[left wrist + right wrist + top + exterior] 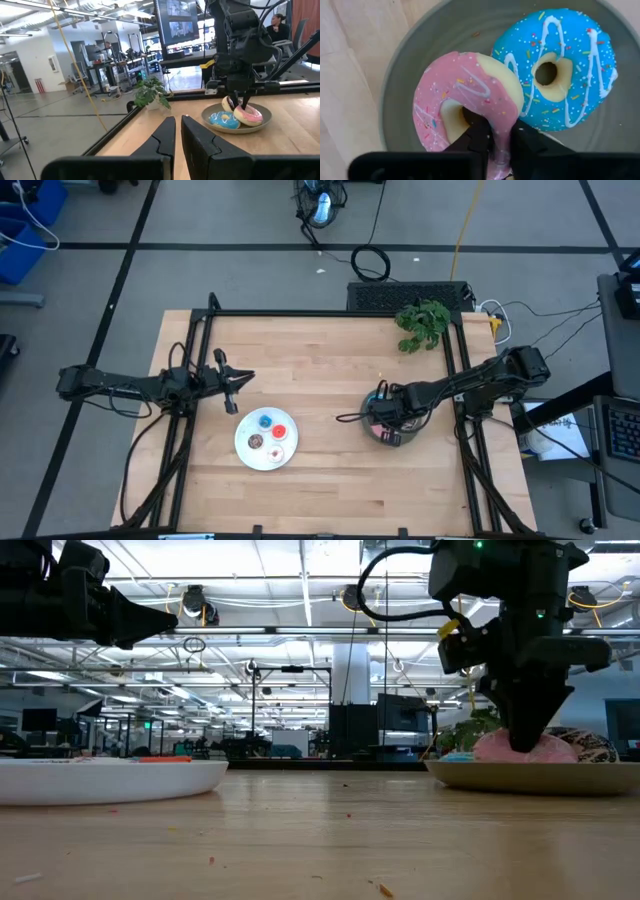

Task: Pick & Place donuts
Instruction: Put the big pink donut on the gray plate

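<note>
High view: your right gripper (385, 418) is down over the grey plate (404, 438) at the table's right side. Left gripper (236, 382) waits off to the left, above the table just beyond the white plate (250, 450), which carries the small donuts (279, 431).

Low view: right gripper (527, 735) is planted on the pink donut (525, 747), which sits on the grey plate (530, 776). A dark sprinkled donut (588, 745) shows just behind it.

Left wrist view: left fingers (165, 137) are pressed nearly together, holding nothing. Across the table you see the pink donut (248, 115), the blue donut (223, 119) and the dark one (229, 103) on the grey plate (260, 123).

Right wrist view: right fingers (480, 137) pinch the pink donut's (465, 102) ring, one in the hole, one outside, jaws nearly closed on the icing. That's probably the only sound grip on a ring. Pink donut tilts, its far edge resting on the blue donut (560, 65); blue lies flat, hole up. Rings have no long axis.
</note>
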{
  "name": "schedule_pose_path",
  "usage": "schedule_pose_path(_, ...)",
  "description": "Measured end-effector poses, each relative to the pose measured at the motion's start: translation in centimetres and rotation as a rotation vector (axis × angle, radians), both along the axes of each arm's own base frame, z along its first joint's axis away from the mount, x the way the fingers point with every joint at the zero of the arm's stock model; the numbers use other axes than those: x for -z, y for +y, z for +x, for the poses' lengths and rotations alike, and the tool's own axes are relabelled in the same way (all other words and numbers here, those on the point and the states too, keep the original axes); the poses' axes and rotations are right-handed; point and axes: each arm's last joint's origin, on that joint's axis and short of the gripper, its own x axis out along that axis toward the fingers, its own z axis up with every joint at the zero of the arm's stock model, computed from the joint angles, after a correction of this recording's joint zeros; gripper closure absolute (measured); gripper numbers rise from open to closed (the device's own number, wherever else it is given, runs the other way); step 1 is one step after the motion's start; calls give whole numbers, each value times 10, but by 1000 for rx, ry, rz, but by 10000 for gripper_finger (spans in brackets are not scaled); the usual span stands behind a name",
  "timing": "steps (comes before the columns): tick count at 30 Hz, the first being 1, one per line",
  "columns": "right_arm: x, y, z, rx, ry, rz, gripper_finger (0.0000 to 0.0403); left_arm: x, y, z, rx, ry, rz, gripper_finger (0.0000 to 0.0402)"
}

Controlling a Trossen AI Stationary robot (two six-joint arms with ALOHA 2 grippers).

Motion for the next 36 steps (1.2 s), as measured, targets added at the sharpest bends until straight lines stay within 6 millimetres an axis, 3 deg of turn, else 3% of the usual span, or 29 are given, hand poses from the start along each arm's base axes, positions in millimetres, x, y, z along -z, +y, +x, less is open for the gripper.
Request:
schedule_pose_path(7, -7, 1, 3, -11, 3, -1, 260, 0, 0, 0, 11, -6, -21, 364)
schedule_pose_path(12, -10, 0, 0, -16, 47, -10, 219, -3, 0, 0, 5, -20, 28, 364)
schedule_pose_path(22, -10, -1, -6, -56, 116, -25, 207, -3, 0, 0, 0, -20, 32, 364)
schedule_pose_path(28, -11, -2, -7, -100, 119, -28, 202, -3, -2, 0, 69, -48, -75, 364)
schedule_pose_path(36, -30, -4, -16, -114, 50, -102, 169, -3, -2, 0, 74, -56, -81, 364)
